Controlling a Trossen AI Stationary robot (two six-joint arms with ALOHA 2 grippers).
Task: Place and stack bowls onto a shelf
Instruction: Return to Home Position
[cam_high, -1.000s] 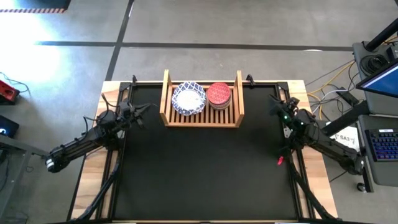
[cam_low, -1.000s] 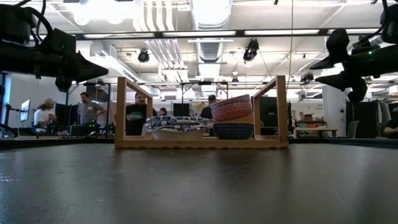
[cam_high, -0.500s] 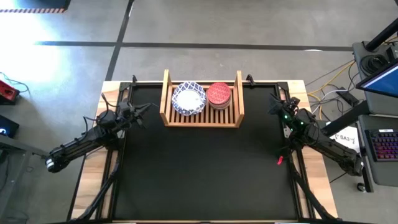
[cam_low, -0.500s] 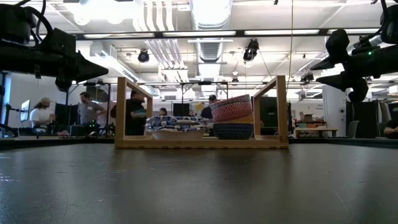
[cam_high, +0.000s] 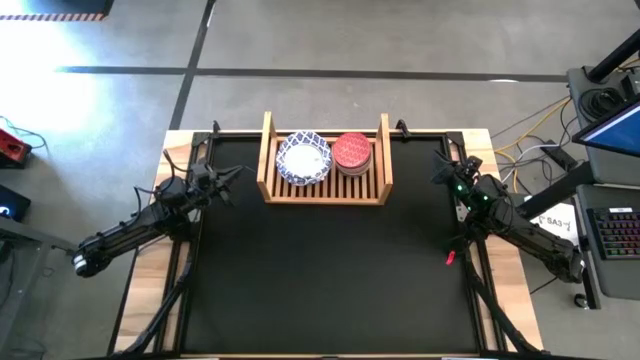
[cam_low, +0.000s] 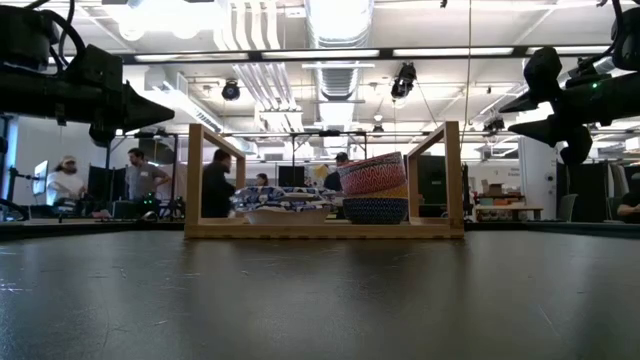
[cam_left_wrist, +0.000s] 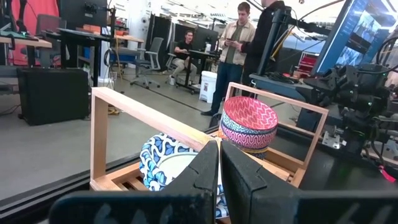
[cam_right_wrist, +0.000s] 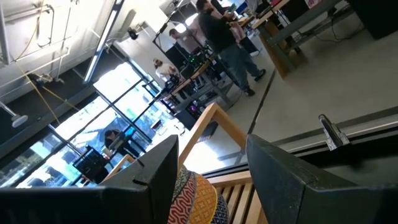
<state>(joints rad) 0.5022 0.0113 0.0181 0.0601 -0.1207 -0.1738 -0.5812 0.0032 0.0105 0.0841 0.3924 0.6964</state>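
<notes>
The wooden shelf (cam_high: 325, 192) stands at the middle of the table's far edge. On its slats, a stack of white bowls with blue patterned rims (cam_high: 303, 158) sits on the left. Beside it on the right is a stack of smaller bowls topped by a red one (cam_high: 351, 152), with a dark blue one (cam_low: 375, 210) at the bottom. My left gripper (cam_high: 240, 172) hovers shut by the table's left edge, pointing level at the shelf (cam_left_wrist: 99, 124). My right gripper (cam_high: 437, 170) hovers open by the right edge, its fingers (cam_right_wrist: 155, 168) empty.
The black mat (cam_high: 320, 270) in front of the shelf is bare. A small red thing (cam_high: 450, 258) lies at its right edge. A keyboard and a screen (cam_high: 615, 225) stand beyond the table's right side. People stand in the room behind the table (cam_low: 215, 185).
</notes>
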